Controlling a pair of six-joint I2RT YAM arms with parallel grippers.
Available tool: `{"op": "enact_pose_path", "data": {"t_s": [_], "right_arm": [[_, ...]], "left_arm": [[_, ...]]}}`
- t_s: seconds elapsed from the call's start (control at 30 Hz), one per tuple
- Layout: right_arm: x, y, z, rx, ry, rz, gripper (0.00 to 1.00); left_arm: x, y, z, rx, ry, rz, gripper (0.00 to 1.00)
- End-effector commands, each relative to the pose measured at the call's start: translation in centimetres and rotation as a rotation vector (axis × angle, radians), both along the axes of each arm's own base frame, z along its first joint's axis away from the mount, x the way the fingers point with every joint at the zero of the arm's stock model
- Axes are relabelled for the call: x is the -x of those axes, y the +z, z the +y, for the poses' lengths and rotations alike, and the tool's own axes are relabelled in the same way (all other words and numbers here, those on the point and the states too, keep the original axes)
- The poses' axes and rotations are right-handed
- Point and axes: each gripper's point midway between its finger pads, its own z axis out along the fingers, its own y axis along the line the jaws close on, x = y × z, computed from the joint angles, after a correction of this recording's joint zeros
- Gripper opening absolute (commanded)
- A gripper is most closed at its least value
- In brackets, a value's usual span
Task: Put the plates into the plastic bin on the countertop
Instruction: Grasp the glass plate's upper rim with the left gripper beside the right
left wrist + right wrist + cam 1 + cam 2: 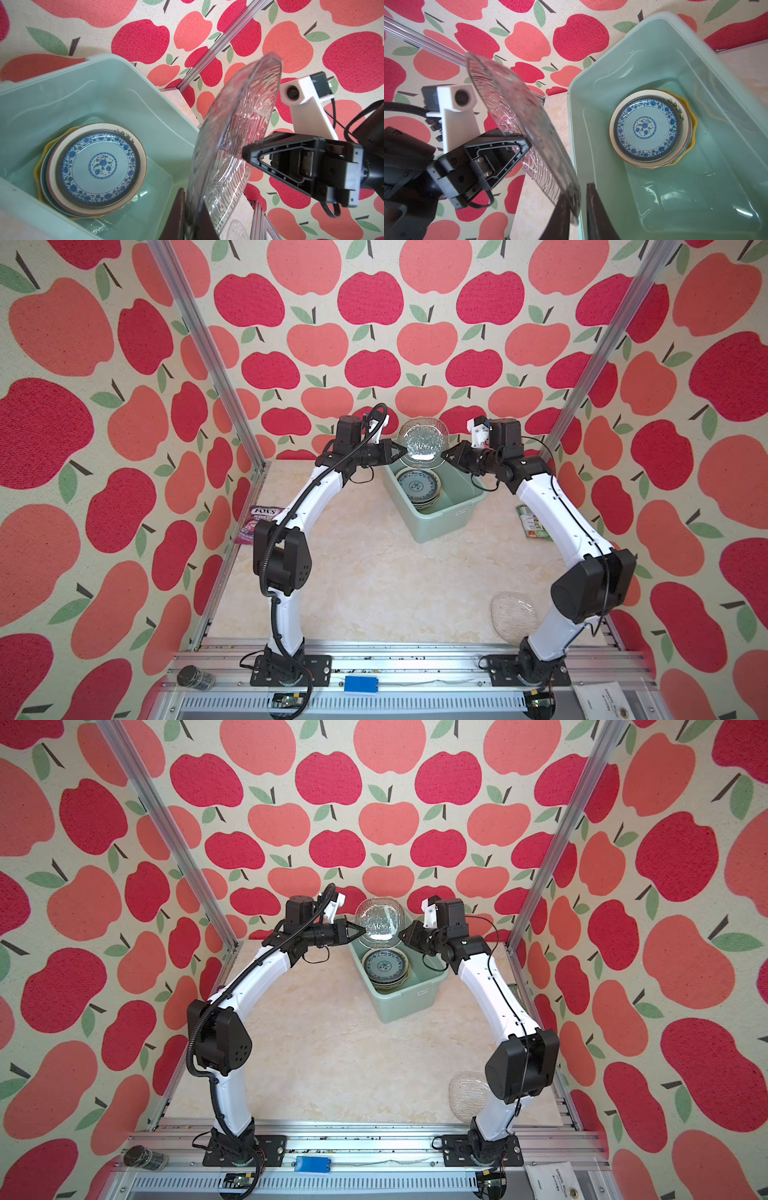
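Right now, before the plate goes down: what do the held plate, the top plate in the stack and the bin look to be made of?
Held plate: clear glass by the look, with a ribbed texture and glossy glints; clear plastic can't be excluded.
Top stacked plate: glazed ceramic or melamine, glossy, with a blue floral print.
Bin: mint-green plastic, smooth, with a slightly translucent sheen.

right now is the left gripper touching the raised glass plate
Touching. The right wrist view shows the left gripper closed on the rim of the raised glass plate, with no gap visible.
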Motion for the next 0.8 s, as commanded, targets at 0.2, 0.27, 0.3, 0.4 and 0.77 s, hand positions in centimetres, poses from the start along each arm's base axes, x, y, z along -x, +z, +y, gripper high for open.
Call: {"op": "enact_pose_path", "data": {"t_s": [0.2,0.27,0.3,0.4,0.77], "right_arm": [[6.6,0.3,-0.2,0.255,0.445,-0.171,0.37],[7.8,0.8,-0.2,0.298,0.533,-0.213,0.37],[8.2,1.0,-0.3,0.314,0.563,-0.226,0.37],[9.0,1.4,-0.6,0.363,0.633,-0.258,0.44],[9.2,1.0,1.1,0.346,0.695,-0.278,0.53]], "left_arm": [[5.3,-2.1,3.0,-0.262,-0.103,0.076,0.0],[7.0,-2.7,3.3,-0.347,-0.14,0.017,0.0],[7.5,-2.7,3.4,-0.372,-0.15,-0.009,0.0],[8.9,-2.9,3.6,-0.466,-0.197,-0.072,0.0],[11.3,-3.0,1.7,-0.61,-0.303,-0.19,0.0]]}}
